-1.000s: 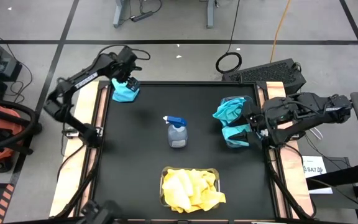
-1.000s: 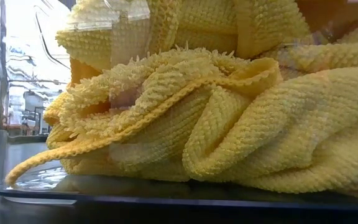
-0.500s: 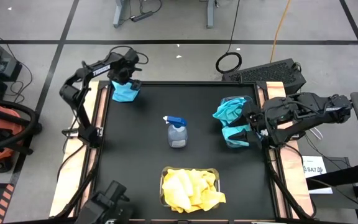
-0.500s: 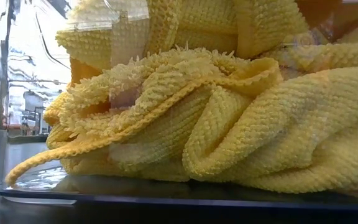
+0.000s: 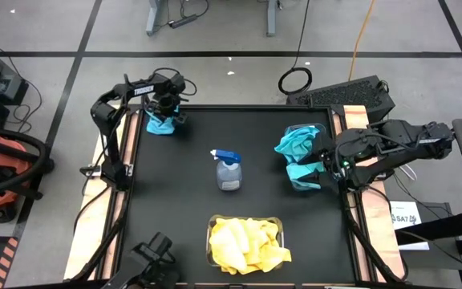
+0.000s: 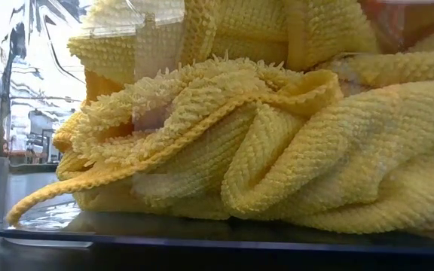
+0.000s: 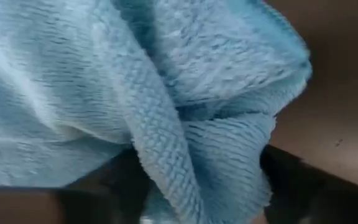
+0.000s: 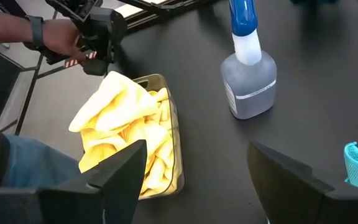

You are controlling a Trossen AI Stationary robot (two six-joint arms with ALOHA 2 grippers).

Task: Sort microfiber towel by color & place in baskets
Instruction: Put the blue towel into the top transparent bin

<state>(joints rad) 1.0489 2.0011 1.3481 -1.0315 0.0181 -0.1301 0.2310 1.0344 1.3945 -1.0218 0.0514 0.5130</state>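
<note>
I'm working the left gripper [image 5: 167, 111] down onto the last loose teal towel [image 5: 160, 124]; I can't tell whether it's pinching yet. Right gripper [image 5: 330, 163] is idling spread beside the teal basket [image 5: 305, 185]. Yellow basket [image 5: 243, 220] is looking full.

The left gripper [image 5: 165, 111] points down at the table's far left corner, arm folded sharply at the elbow. The right gripper [image 5: 325, 160] waits at the right edge, fingers [image 8: 120, 168] spread apart.
</note>
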